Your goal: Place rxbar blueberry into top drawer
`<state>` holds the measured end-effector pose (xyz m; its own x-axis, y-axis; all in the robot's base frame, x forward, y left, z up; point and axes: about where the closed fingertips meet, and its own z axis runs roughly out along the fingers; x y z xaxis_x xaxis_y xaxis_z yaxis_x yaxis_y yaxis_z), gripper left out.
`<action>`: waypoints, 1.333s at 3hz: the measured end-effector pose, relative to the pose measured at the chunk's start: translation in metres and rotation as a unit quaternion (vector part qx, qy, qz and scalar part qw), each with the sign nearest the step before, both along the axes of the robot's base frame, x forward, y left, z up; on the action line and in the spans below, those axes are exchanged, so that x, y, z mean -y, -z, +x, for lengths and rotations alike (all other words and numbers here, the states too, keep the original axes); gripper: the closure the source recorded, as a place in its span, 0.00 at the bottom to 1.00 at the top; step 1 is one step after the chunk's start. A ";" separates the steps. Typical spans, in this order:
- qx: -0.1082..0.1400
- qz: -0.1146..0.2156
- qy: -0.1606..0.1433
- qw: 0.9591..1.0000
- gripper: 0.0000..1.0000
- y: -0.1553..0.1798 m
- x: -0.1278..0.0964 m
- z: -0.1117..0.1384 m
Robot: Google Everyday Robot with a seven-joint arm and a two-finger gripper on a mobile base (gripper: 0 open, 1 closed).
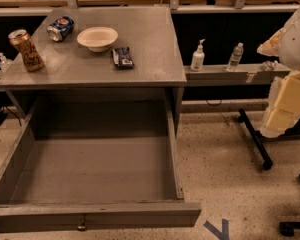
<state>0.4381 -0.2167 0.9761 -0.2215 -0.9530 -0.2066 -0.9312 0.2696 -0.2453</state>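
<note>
The rxbar blueberry (pixel 123 57), a small flat bar in a dark wrapper, lies on the grey desk top (pixel 150 39) just right of a white bowl (pixel 97 38). The top drawer (pixel 90 174) is pulled fully out below the desk and nothing lies inside it; its flat front panel with a small knob (pixel 82 227) is at the bottom of the view. My gripper (pixel 279 43) is at the far right edge, raised well above desk height, well right of the desk and far from the bar. It holds nothing that I can see.
A blue soda can (pixel 60 28) lies on its side at the back left, and an orange can (pixel 27 50) stands at the desk's left edge. Two bottles (pixel 198 56) (pixel 235 57) stand on a low shelf to the right. A black stand is at the far right.
</note>
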 end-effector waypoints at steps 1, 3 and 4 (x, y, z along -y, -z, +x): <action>0.000 0.000 0.000 1.000 0.00 0.000 0.000 0.000; -0.005 0.010 -0.080 0.997 0.00 0.017 -0.053 0.112; -0.041 0.051 -0.157 0.985 0.00 0.059 -0.141 0.204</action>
